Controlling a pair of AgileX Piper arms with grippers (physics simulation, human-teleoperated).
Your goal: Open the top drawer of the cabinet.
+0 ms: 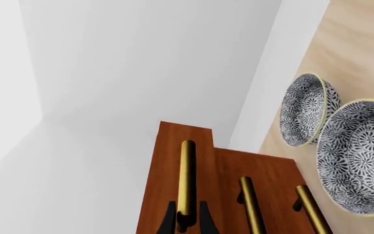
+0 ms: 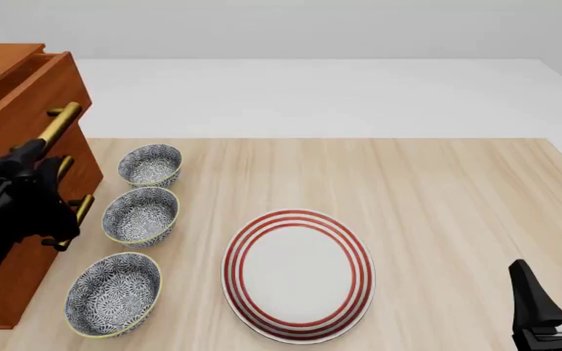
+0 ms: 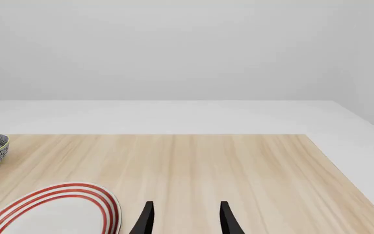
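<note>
The cabinet (image 2: 12,296) stands at the table's left edge. Its top drawer (image 2: 37,91) stands a little proud of the two lower drawers; in the left wrist view the top drawer's front (image 1: 167,161) sticks out past them. My left gripper (image 2: 33,151) is shut on the top drawer's brass handle (image 2: 58,123). In the left wrist view the left gripper (image 1: 187,220) has its black fingers (image 1: 168,219) on both sides of the handle bar (image 1: 187,175). My right gripper (image 2: 555,296) is open and empty at the table's near right, also shown in the right wrist view (image 3: 185,217).
Three patterned bowls (image 2: 150,164) (image 2: 140,216) (image 2: 113,292) stand in a row just right of the cabinet. A red-ringed white plate (image 2: 298,274) lies at the table's middle front. The lower handles (image 1: 252,204) (image 1: 310,209) sit beside the gripped one.
</note>
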